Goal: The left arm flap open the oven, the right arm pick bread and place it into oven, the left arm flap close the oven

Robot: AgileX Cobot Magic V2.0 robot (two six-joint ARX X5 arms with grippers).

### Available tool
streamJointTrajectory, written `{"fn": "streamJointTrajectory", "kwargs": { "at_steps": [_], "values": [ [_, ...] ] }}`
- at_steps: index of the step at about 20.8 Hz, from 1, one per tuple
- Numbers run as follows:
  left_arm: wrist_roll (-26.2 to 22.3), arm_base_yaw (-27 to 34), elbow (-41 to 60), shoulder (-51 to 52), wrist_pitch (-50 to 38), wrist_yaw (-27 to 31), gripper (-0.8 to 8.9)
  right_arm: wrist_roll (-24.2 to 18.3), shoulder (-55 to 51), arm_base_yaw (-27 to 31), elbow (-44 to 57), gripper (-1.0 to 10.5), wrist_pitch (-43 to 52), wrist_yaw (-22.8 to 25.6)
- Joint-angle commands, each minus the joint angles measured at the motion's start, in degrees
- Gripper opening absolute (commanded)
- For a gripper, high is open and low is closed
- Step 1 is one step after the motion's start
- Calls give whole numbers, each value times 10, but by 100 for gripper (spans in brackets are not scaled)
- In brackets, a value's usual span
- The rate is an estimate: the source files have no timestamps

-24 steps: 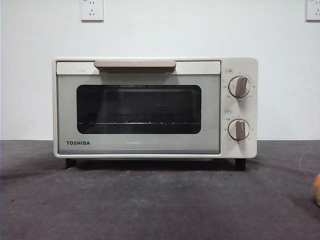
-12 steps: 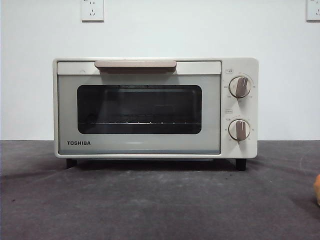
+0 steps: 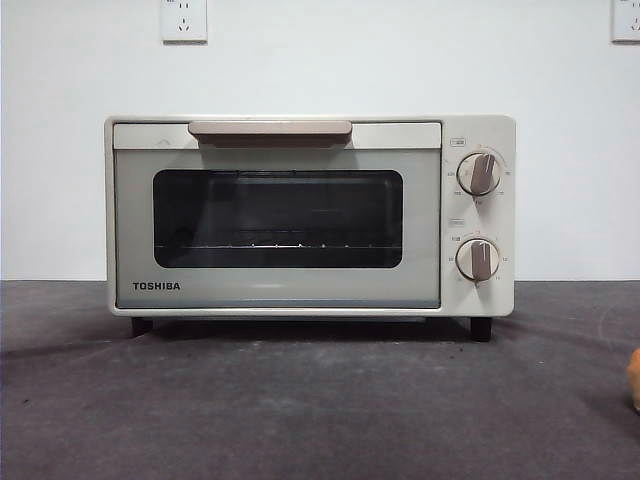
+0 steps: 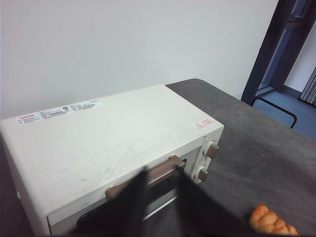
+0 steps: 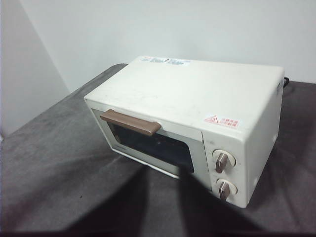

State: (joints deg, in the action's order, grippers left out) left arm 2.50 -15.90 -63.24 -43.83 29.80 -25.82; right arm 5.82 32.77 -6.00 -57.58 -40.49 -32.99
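Note:
The cream-white Toshiba oven (image 3: 280, 290) stands in the middle of the dark table with its glass door shut and its beige bar handle (image 3: 270, 129) at the top. The wire rack inside is bare. Only a sliver of the golden bread (image 3: 634, 378) shows at the right edge of the front view; in the left wrist view the bread (image 4: 270, 222) lies on the table in front of the oven's knob side. My left gripper (image 4: 160, 174) hovers open above and in front of the handle (image 4: 167, 165). My right gripper (image 5: 162, 178) hangs open, well off the oven (image 5: 197, 98). Neither arm shows in the front view.
Two beige knobs (image 3: 479, 173) sit on the oven's right panel. A white wall with sockets (image 3: 184, 18) stands close behind the oven. A dark door frame (image 4: 276, 44) stands beyond the table's far end in the left wrist view.

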Motion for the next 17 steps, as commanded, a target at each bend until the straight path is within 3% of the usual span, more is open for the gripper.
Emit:
{"fn": "streamJointTrajectory", "kwargs": {
  "at_steps": [1, 4, 7, 17],
  "values": [
    [-5, -3, -10, -6, -7, -2, 371, 0, 5, -2, -10, 319, -7, 0],
    [-5, -3, -10, -7, -7, -2, 472, 0, 5, -2, -10, 437, -15, 0],
    [-3, -3, -10, -7, -6, -2, 469, 4, 5, -2, -10, 498, -27, 0],
    [1, -8, -10, -7, -6, -2, 469, 9, 42, -2, -4, 515, -138, 8]
  ]
}}
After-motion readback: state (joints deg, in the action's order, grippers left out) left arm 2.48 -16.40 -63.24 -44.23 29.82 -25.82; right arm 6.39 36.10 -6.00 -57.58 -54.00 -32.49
